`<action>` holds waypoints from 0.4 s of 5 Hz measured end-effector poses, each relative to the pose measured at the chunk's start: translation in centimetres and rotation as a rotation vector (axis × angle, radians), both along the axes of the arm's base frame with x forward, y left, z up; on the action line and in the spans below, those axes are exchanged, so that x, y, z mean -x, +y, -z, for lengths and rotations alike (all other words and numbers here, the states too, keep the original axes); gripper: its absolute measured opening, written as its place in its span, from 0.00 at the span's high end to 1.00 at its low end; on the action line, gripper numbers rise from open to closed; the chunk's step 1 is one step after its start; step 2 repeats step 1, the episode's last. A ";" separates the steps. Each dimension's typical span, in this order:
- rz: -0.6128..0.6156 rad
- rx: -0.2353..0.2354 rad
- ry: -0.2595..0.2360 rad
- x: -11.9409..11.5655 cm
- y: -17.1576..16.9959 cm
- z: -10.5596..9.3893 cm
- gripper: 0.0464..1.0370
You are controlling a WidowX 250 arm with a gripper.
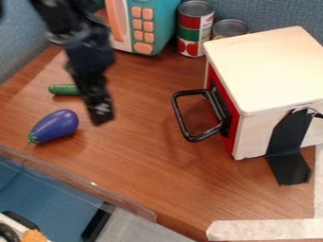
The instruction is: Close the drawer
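A black tool (101, 113) hangs from its robot arm (88, 52) over a wood-grain surface (145, 160), well apart from the job at hand; whether it is open or closed cannot be told, but nothing is seen in its grip. Just beside it, on the side away from the drawer, lie a toy eggplant (55, 126) and a green toy cucumber (64, 89), the latter partly hidden. Across the bare wood, the red-fronted drawer (233, 130) sits in a pale wooden box (271, 66), its black handle (179, 116) jutting toward the tool. The front appears flush with the box or very nearly so, with no drawer sides showing, which suggests the closing is all but done. A slight gap cannot be ruled out from this angle; at most, a short push on the front would seem to remain. Black tape (287, 151) runs down the box's side onto the surface. Farther back stand two cans, a red-and-green one (194, 28) and a shorter one (229, 28), near a teal toy microwave (146, 28).
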State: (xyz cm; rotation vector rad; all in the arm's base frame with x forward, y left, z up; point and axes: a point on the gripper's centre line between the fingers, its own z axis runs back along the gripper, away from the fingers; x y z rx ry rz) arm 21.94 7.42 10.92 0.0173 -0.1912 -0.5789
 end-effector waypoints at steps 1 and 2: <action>-0.055 0.032 -0.012 1.7 2.2 -2.1 0.04; -0.055 0.032 -0.012 1.7 2.2 -2.1 0.04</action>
